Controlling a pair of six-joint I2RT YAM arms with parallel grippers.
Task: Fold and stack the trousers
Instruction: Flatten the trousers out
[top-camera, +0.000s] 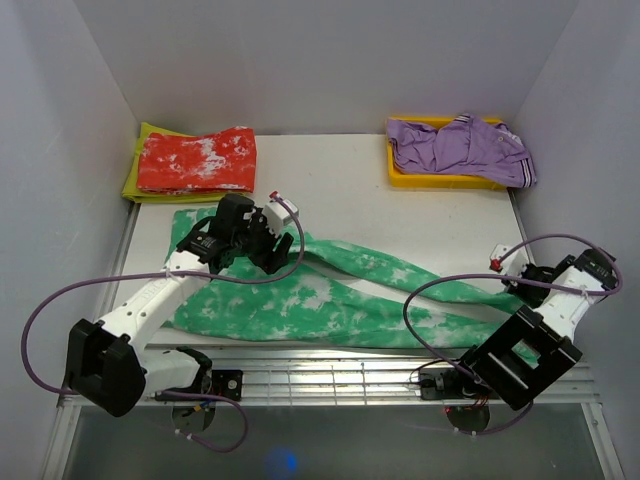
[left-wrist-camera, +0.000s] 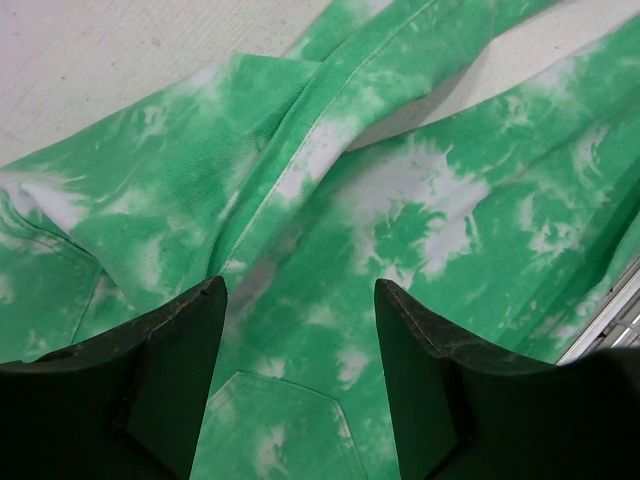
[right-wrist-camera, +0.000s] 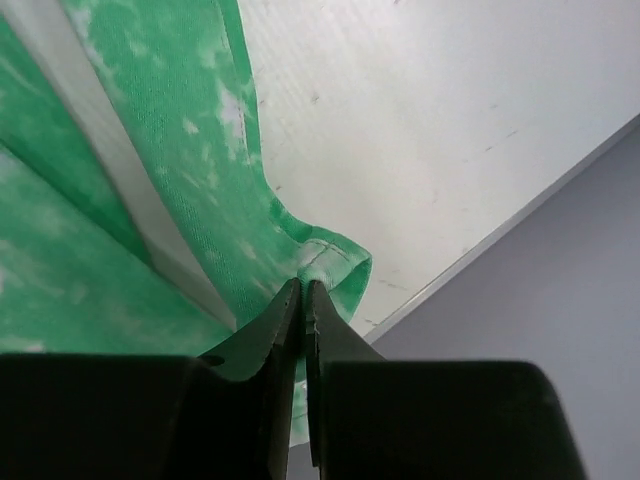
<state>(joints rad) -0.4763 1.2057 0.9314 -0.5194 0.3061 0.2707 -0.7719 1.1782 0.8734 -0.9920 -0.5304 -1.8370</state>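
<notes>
White tabletop (top-camera: 350, 190) between grey walls carries the trousers (top-camera: 340, 300), spread across the near half with the waist toward 9 o'clock and the legs running toward 3 o'clock. From above, the left arm covers part of the waist and the right wrist hides the leg end. On the left gripper (left-wrist-camera: 300, 290) the jaws are released and poised over the waist cloth near a pocket seam; I cannot tell whether they touch it. On the right gripper (right-wrist-camera: 303, 288) the jaws are clenched on a leg hem corner near the table's edge. At 10 o'clock lies a folded red-and-white garment (top-camera: 197, 160). At 1 o'clock a purple garment (top-camera: 460, 145) overhangs a yellow tray (top-camera: 430, 180).
</notes>
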